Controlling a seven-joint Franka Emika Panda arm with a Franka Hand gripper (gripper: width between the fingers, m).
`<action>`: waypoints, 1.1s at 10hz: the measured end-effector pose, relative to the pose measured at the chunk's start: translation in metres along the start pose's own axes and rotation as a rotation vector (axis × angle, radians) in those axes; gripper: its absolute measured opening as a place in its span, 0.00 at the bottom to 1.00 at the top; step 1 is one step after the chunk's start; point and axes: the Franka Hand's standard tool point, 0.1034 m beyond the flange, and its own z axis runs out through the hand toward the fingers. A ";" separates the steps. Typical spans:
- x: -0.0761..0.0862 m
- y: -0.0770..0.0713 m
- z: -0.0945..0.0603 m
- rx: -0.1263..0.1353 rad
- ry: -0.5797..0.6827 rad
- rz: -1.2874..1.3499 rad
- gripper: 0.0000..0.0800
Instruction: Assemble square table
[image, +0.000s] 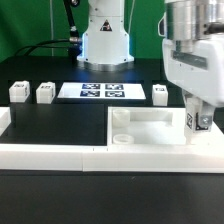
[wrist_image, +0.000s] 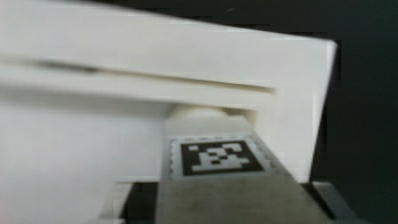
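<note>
White leg (wrist_image: 217, 150) upright, long axis vertical, clamped in end effector (image: 197, 118) over table top (image: 150, 136) corner.

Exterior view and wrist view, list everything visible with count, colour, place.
table: one, black, under everything
tabletop: one, white, front, exterior view's right
marker board: one, white, back centre
loose legs: three, white; flanking the marker board, two on exterior view's left, one on its right
held leg: one, white, tagged, at the tabletop's edge
border wall: one, white, along the front
arm base: one, white, back
gripper: one, white, shut on held leg
</note>
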 end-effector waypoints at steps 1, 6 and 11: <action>-0.002 0.000 0.000 0.003 -0.007 0.093 0.36; -0.010 0.001 0.003 0.004 0.010 -0.136 0.73; -0.012 0.000 0.003 0.014 0.003 -0.747 0.81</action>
